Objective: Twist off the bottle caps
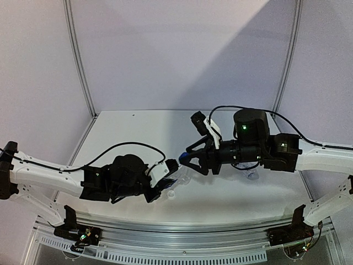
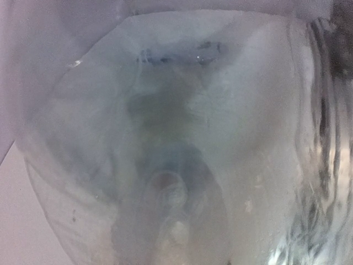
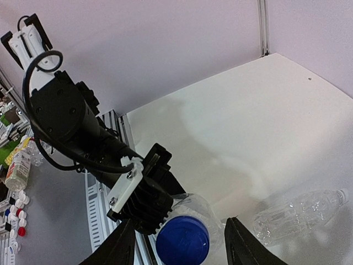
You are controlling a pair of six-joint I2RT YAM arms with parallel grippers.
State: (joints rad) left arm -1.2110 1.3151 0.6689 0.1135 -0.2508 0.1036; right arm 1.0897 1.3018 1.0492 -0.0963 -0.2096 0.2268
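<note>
Above the white table (image 1: 138, 138), my left pincer (image 1: 167, 181) pinches a clear bottle (image 3: 197, 206); my right pincer (image 1: 183, 163) stands spread either side of that bottle's blue cap (image 3: 182, 240).

This is a robotics lab, a boxed-in test cell. A white table (image 1: 138, 138) is walled by pale panels (image 1: 176, 49) on aluminium posts (image 1: 79, 55). Two robot arms (image 1: 41, 172) are bolted to a slotted aluminium rail (image 1: 182, 236), and a side bench (image 3: 52, 221) is littered with spare caps (image 3: 16, 212).
</note>
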